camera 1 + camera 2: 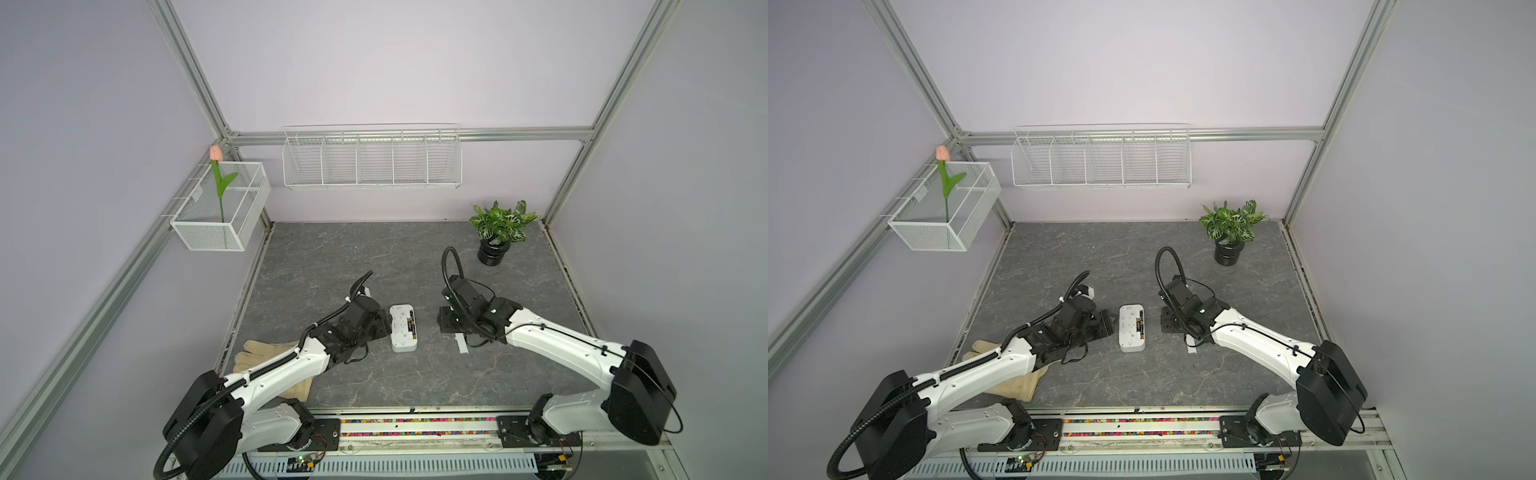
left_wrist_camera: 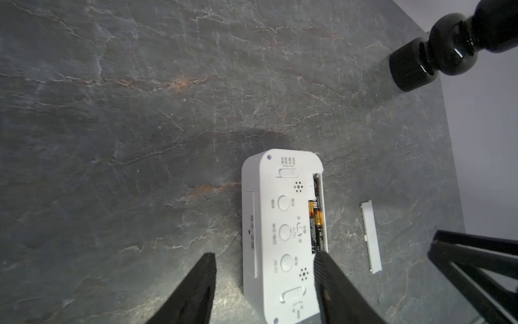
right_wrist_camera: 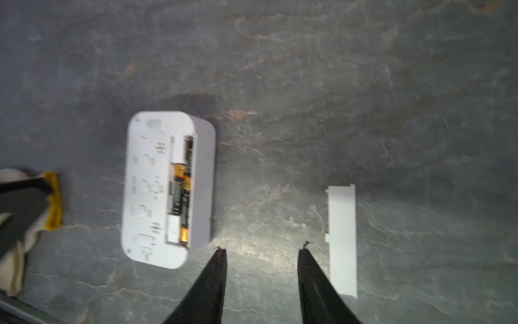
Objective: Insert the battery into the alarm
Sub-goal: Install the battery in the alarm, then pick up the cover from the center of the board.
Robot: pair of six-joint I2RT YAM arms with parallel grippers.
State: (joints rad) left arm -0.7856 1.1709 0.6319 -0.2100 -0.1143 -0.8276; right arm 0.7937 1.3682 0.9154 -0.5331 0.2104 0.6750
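L pincer, R pincer half-spread, empty, flanking alarm.

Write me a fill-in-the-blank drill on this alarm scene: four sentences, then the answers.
1. The alarm lies with its ___ side up, batteries showing in the slot.
2. The white cover strip lies on the ___, beside the right gripper.
3. The ___ lies partly under the left arm.
4. The left gripper is ___, not clamped on the alarm.
Missing words: back; table; glove; open.
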